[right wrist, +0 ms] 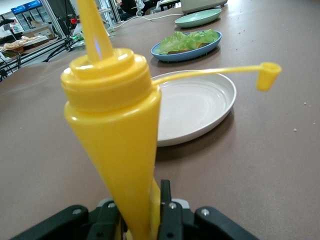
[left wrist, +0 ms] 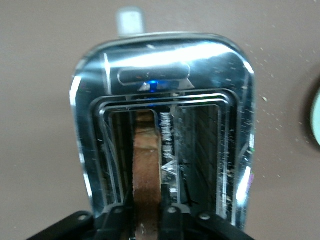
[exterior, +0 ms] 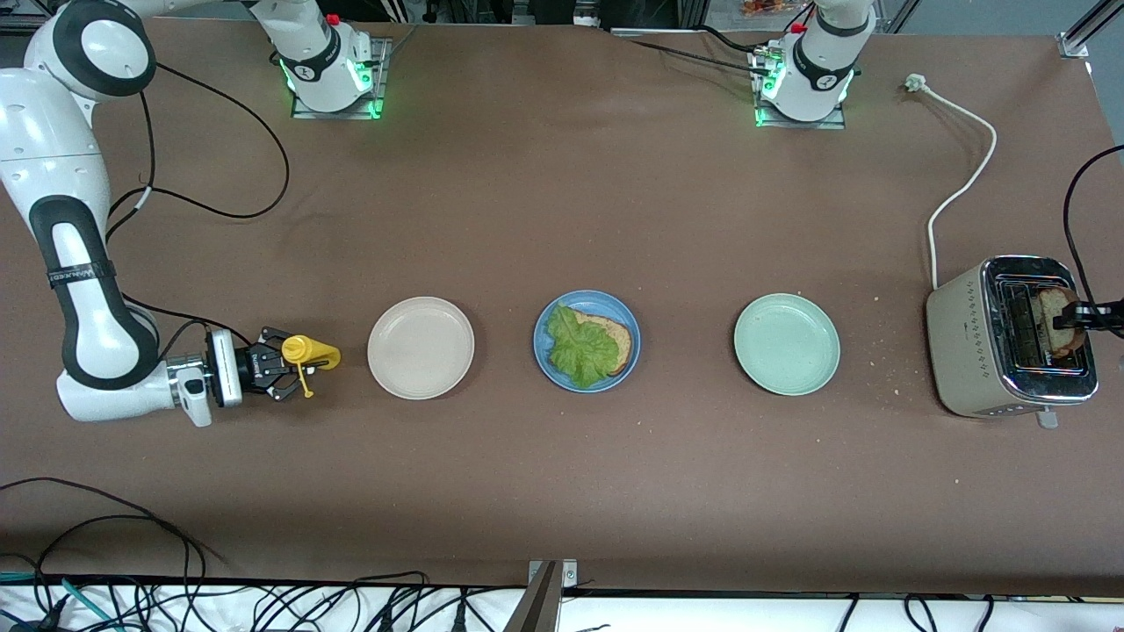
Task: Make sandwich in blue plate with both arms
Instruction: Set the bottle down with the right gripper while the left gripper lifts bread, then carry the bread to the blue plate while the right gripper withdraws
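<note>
Yellow squeeze bottle [right wrist: 117, 145] sits between the right gripper's [exterior: 279, 369] fingers [right wrist: 165, 205], low over the tabletop [exterior: 562, 474] at the right arm's end. Fingers narrow and opening around the bottle's body; its open cap [right wrist: 268, 76] dangles on a thin strap out past the fingertips, toward the beige plate [exterior: 421, 348]. That plate lies just past the bottle, on the tabletop, apart from it.

Blue plate [exterior: 587, 341] lies next along the row, well away from both sets of fingers. On it: one toast slice [exterior: 615, 338] with a ruffled lettuce leaf [exterior: 580, 344] lying over most of it; the crust shows at the edge toward the left arm's end. No top slice on the lettuce yet. Pale green plate [exterior: 787, 344] sits bare, between the blue plate and the toaster [exterior: 1010, 347].

Left gripper [exterior: 1078, 318] is over the toaster at the left arm's end. Its fingers [left wrist: 172, 212] are drawn in narrow on either side of a second toast [left wrist: 147, 175] that stands on edge in one slot; from the left wrist view the crust runs straight out from between the fingertips. The neighbouring slot shows only its wire guides. Crumbs speckle the toaster's chrome top and the tabletop around it. White cord [exterior: 961, 167] trails from the toaster toward the left arm's base.
</note>
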Controlling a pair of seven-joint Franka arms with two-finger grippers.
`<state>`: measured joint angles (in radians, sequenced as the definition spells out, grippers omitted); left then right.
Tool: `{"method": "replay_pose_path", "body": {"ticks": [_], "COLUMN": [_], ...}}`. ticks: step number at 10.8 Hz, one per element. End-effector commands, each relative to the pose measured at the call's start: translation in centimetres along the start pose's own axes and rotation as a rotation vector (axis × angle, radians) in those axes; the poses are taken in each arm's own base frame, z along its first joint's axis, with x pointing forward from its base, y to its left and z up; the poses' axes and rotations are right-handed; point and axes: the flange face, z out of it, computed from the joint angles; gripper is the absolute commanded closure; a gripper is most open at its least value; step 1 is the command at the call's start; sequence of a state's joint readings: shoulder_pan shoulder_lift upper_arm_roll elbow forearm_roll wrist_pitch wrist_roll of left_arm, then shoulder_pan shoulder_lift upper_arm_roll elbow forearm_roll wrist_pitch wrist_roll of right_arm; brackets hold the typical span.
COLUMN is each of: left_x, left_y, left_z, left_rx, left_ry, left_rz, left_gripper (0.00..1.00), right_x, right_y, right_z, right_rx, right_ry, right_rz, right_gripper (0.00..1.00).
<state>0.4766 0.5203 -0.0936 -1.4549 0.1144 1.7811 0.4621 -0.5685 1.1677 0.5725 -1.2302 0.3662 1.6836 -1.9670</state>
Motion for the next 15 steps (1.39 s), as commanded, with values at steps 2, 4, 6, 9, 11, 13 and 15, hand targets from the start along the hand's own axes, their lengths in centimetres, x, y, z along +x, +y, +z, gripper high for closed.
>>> {"method": "replay_pose_path", "body": {"ticks": [2, 4, 6, 9, 11, 13, 15], "left_x": [-0.5, -1.8, -3.4, -3.0, -2.6, -1.2, 0.2], "left_y": [0.7, 0.2, 0.8, 5.2, 11.0, 18.1, 24.9], "left_z": [-1.7, -3.7, -8.0, -13.1, -15.6, -16.3, -15.8], "left_rx": [0.022, 0.032, 0.022, 0.001, -0.025, -0.054, -0.102], "left_ry": [-0.042, -0.032, -0.053, -0.07, -0.099, -0.104, -0.103], "left_rz": [0.022, 0.006, -0.005, 0.055, 0.151, 0.281, 0.408], "left_gripper": [1.0, 1.0, 1.0, 1.0, 1.0, 1.0, 1.0], "right_x": [0.0, 0.1, 0.4, 0.9, 0.9, 2.0, 3.1], "right_y": [0.4, 0.3, 0.2, -0.2, -0.6, -1.1, -1.7], "right_z": [-0.5, -1.2, -1.7, -3.1, -4.1, -5.8, -8.2], "right_rx": [-0.026, -0.035, -0.041, -0.044, -0.045, -0.045, -0.065], "right_ry": [0.028, 0.023, 0.015, -0.02, -0.044, -0.083, -0.149], "right_rz": [-0.015, -0.026, -0.045, -0.051, -0.05, -0.056, -0.06], "right_gripper": [0.38, 0.05, 0.0, 0.0, 0.0, 0.0, 0.0]}}
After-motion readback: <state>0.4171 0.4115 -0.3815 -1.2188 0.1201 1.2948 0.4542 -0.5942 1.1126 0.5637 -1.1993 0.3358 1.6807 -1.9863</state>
